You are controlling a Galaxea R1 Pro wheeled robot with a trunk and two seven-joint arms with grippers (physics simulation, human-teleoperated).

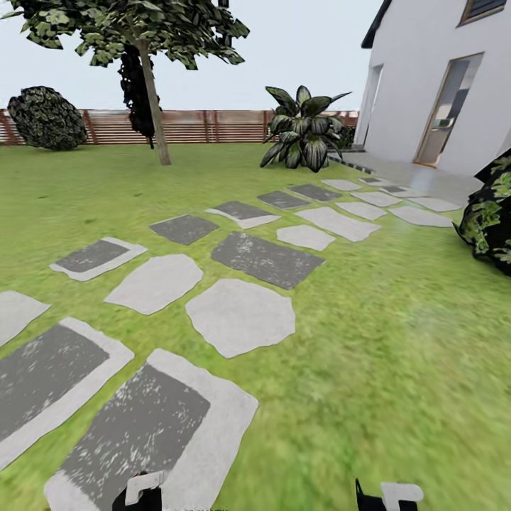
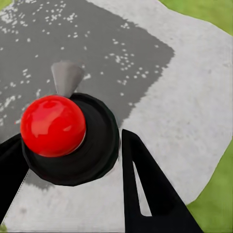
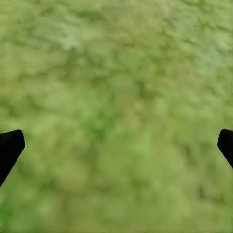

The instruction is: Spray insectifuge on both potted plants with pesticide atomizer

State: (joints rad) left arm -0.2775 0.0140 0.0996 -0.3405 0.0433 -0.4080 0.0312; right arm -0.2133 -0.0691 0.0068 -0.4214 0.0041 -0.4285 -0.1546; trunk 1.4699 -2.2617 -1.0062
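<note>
The atomizer, a red ball (image 2: 52, 125) on a black round base (image 2: 92, 145), is held in the left pincer (image 2: 73, 194), whose dark fingers (image 2: 145, 189) stand apart above a grey paving slab (image 2: 184, 97). The right pincer (image 3: 116, 145) hangs spread wide over bare grass (image 3: 116, 73). From the head, stepping stones (image 1: 241, 316) cross the garden lawn (image 1: 397, 341) toward a white house (image 1: 426, 78), past a striped leafy clump (image 1: 304, 131), a tree (image 1: 152, 85) and the slatted fence (image 1: 191, 126). The potted plants cannot be seen here.
</note>
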